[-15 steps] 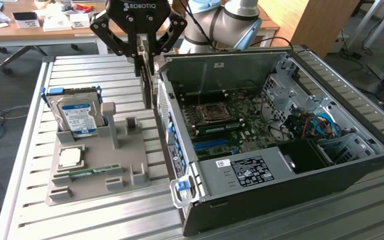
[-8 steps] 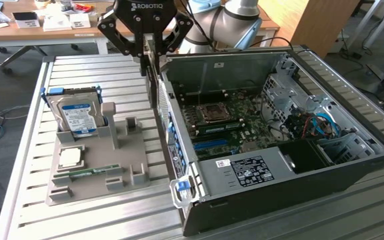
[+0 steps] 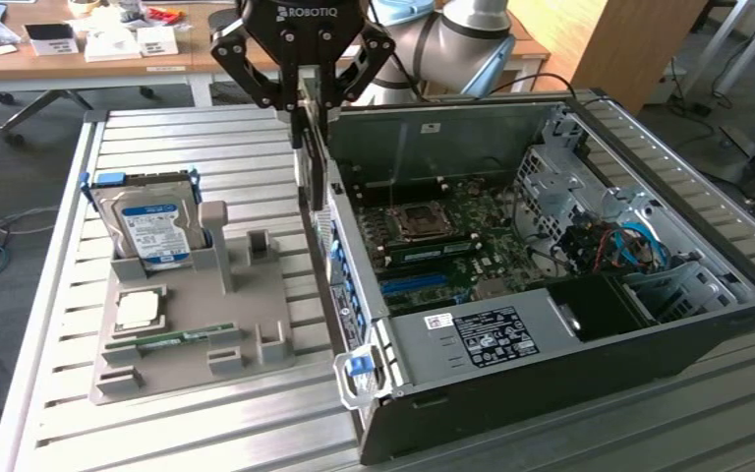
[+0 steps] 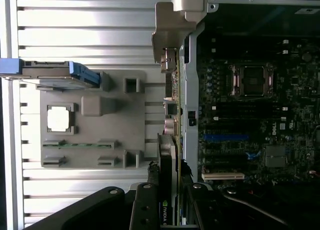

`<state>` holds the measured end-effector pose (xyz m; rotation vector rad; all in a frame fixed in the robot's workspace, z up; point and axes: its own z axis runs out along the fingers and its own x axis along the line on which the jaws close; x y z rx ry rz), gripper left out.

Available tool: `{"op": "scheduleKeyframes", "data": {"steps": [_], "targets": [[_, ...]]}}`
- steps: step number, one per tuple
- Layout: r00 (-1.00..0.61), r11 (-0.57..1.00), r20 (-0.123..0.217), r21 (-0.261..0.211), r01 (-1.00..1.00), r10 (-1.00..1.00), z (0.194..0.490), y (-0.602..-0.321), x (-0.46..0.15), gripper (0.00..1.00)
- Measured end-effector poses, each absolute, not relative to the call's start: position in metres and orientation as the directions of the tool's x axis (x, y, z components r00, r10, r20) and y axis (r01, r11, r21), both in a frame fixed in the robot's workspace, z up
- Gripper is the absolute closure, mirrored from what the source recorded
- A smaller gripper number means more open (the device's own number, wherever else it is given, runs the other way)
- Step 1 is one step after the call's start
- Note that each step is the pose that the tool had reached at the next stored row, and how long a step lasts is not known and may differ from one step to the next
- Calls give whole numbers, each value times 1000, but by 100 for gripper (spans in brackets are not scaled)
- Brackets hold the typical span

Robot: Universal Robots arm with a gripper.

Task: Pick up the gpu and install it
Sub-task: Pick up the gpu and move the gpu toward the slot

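The gpu [image 3: 310, 167] is one thin dark card seen edge-on, with a green board edge and a silvery bracket. It hangs upright just beside the outer wall of the one open computer case [image 3: 692, 324], clamped in the gripper [image 3: 306, 103]. The arm points straight down. On the slatted surface [image 3: 220, 138], one grey holder [image 3: 194, 359] carries one hard drive [image 3: 154, 231], one processor [image 3: 138, 310] and one memory stick [image 3: 168, 341].
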<state>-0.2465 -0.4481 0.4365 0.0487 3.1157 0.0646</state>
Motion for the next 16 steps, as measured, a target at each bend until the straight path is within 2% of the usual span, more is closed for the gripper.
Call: {"op": "scheduleKeyframes", "data": {"steps": [16], "targets": [[-999,999,-24,42,31,32,436,-448,-230,73]]}}
